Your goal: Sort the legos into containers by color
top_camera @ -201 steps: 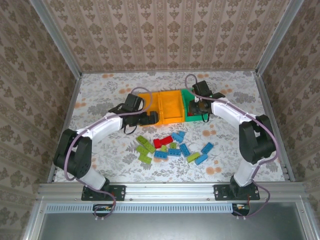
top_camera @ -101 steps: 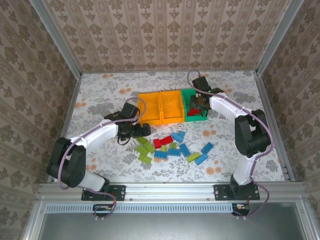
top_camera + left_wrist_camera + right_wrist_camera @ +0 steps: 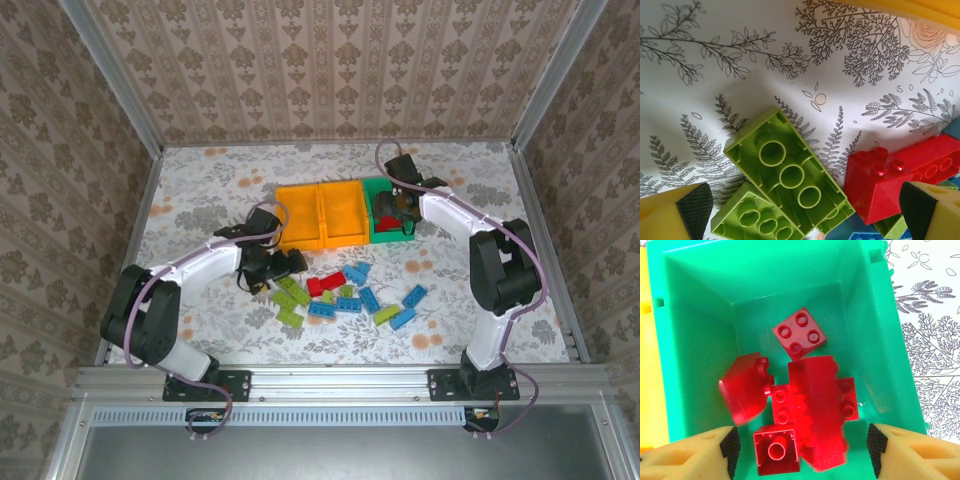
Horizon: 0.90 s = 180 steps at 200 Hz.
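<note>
Legos [image 3: 370, 298] lie scattered; right pincer [image 3: 803, 449] spread over green bin [image 3: 695, 315] (red bricks [image 3: 815, 405] inside), left pincer [image 3: 806, 210] spread.

Damask-papered walls [image 3: 330, 70], floral tabletop [image 3: 210, 180]

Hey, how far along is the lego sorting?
Done: several red bricks lie in the green bin, under the open right gripper. In hand: nothing; the open left gripper hovers over a lime brick. Left: a mixed pile on the table.
</note>
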Each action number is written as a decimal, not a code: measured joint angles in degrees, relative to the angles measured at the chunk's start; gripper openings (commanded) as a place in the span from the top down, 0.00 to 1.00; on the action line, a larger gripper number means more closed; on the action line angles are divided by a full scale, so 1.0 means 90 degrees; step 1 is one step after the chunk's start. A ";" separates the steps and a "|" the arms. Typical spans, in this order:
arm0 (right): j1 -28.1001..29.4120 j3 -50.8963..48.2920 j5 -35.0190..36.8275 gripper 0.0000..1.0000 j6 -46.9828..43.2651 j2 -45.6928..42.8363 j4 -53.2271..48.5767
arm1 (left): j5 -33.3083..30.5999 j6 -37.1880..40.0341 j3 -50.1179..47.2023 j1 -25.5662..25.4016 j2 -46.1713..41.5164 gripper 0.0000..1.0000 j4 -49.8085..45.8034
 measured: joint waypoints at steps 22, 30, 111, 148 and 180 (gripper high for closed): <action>0.0002 -0.0155 0.0027 0.19 0.0000 -0.0170 0.0024 | 0.0085 -0.0114 -0.0002 0.0000 0.0102 0.13 0.0102; 0.0000 -0.0204 0.0049 0.19 0.0002 -0.0236 0.0024 | 0.0107 -0.0153 -0.0002 0.0000 0.0136 0.14 0.0146; 0.0000 -0.0651 0.0168 0.18 0.0002 -0.0675 0.0114 | 0.0177 -0.0216 -0.0002 0.0051 0.0644 0.36 0.0389; 0.0000 -0.0843 0.0243 0.18 0.0000 -0.1061 0.0112 | 0.0228 -0.0165 -0.0002 0.0131 0.0682 0.58 0.0483; 0.0104 -0.1200 0.0182 0.18 -0.0257 -0.1503 0.0136 | 0.0350 -0.0092 0.0000 0.0158 0.0685 0.66 0.0595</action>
